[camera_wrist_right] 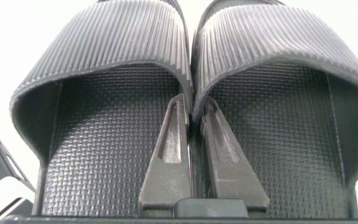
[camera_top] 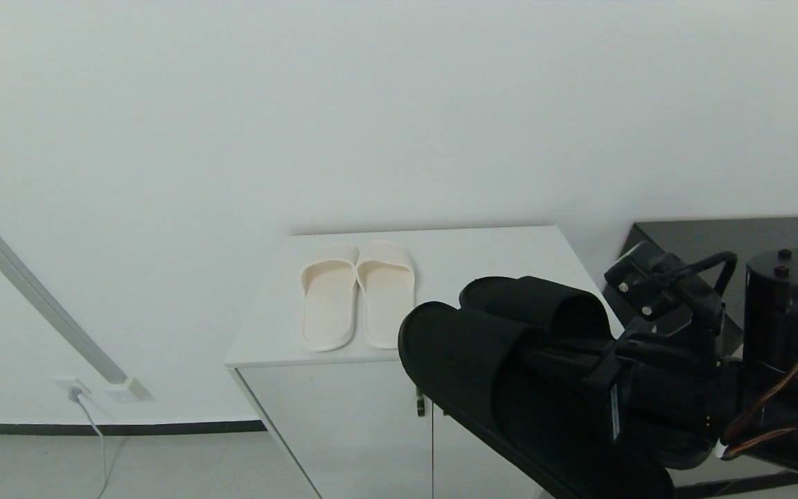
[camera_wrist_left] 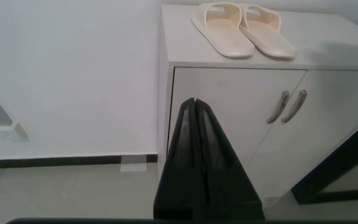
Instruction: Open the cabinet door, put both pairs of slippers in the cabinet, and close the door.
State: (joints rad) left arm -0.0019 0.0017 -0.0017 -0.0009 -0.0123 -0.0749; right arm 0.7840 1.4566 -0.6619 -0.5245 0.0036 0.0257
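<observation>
**Black pair in hand, cabinet not yet opened**

Progress, as judged from the views:
- Both cabinet [camera_top: 343,423] doors [camera_wrist_left: 229,106] are shut, so the opening step looks undone.
- The black slippers [camera_top: 503,346] are lifted off any surface and carried by the right gripper [camera_wrist_right: 193,109]. Its fingers [camera_wrist_right: 169,155] are clenched on the two inner side walls, which are pinched together between them. The straps arch just beyond the fingertips.
- The cream slippers [camera_top: 357,294] lie side by side on the cabinet top [camera_top: 496,253]. They are well apart from both sets of fingers and untouched.
- The left gripper [camera_wrist_left: 195,102] has its fingers pressed flat together with nothing between them.
- Left to do: open a door, stow both pairs, close up. With the right fingers loaded, the door pull likely falls to the left arm.

What each view adds:
- The right wrist view gives the grip itself: one finger inside each black slipper, sole texture on either side, the seam of the two walls running straight out from the fingertips. The head view hides this behind the slippers' bulk.
- The left wrist view gives the pair of handles [camera_wrist_left: 288,106], beyond the left fingertips and off to one side, near but not touching. The cream pair sits farther out past the tips.
- The head view alone places the black pair in front of the cabinet, level with its top edge.
</observation>
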